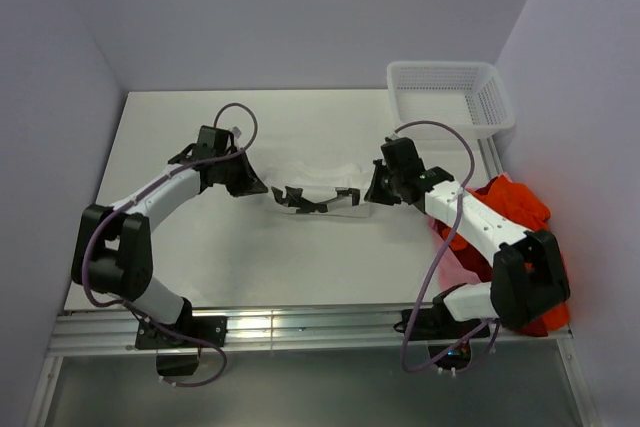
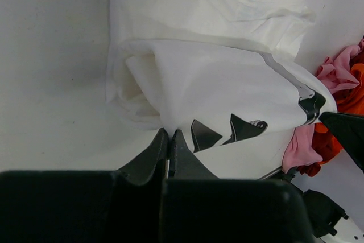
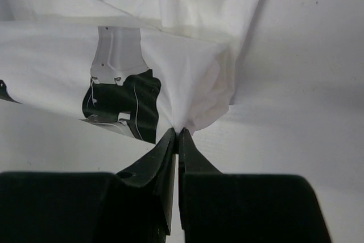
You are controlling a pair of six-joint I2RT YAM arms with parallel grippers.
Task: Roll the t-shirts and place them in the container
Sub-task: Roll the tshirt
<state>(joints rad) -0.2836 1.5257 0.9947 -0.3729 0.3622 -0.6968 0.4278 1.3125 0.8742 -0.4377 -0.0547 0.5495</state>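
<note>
The white t-shirt (image 1: 320,197) lies half rolled in the middle of the counter (image 1: 300,267). The left hand (image 2: 169,139) pinches one end tight and the right hand (image 3: 178,136) pinches the other. Open counter runs along the far and near edges. Orange-red t-shirts (image 1: 515,205) pile up at the right edge. A basket (image 1: 495,107) sits in the far right corner.

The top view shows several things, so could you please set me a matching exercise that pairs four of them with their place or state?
Things:
1 white t-shirt
2 orange t-shirts
3 basket
4 right fingers

Places or states:
A at the far right corner of the table
B pinched shut on white cloth
C heaped at the right edge
D partly rolled, in the middle

Pairs: 1-D, 2-C, 3-A, 4-B
</note>
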